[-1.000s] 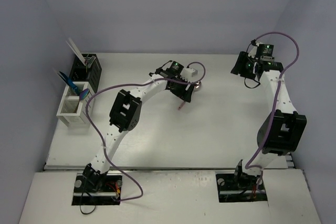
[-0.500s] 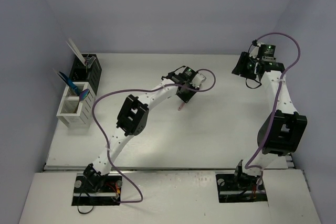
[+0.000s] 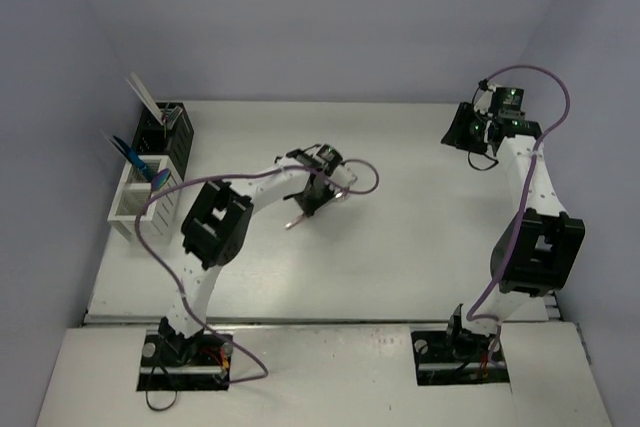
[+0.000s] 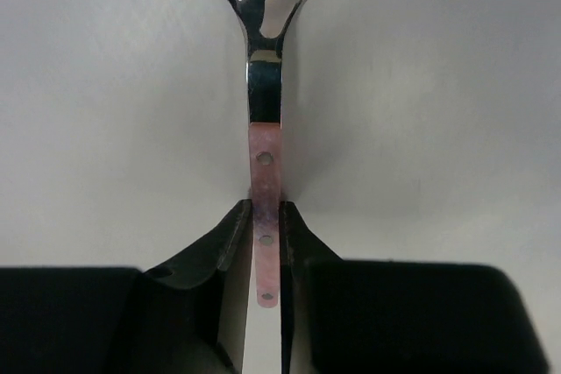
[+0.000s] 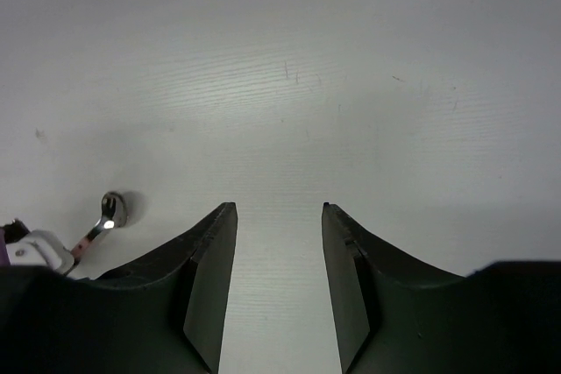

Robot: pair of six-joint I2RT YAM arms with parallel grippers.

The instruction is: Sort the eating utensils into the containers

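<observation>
A pink-handled spoon (image 4: 265,85) with a silver bowl runs straight out from my left gripper (image 4: 266,208), which is shut on its handle. In the top view that gripper (image 3: 312,199) is left of the table's middle, and the spoon's pink handle end (image 3: 293,223) sticks out below it. The right wrist view also catches the spoon's bowl (image 5: 111,210) at far left. At the far left stand a black caddy (image 3: 168,135) holding pale sticks (image 3: 141,97) and a white caddy (image 3: 140,199) holding blue-handled pieces (image 3: 130,154). My right gripper (image 5: 279,208) is open over bare table at the back right (image 3: 466,128).
Purple cables loop from both arms, one beside the left wrist (image 3: 365,177). The side walls stand close to the caddies on the left and to the right arm (image 3: 535,237). The table's front edge (image 3: 320,319) runs just ahead of the two bases.
My left gripper has shut on the pink-handled spoon and swung left with it, towards the caddies. The right gripper's jaws have narrowed slightly; that arm has barely moved.
</observation>
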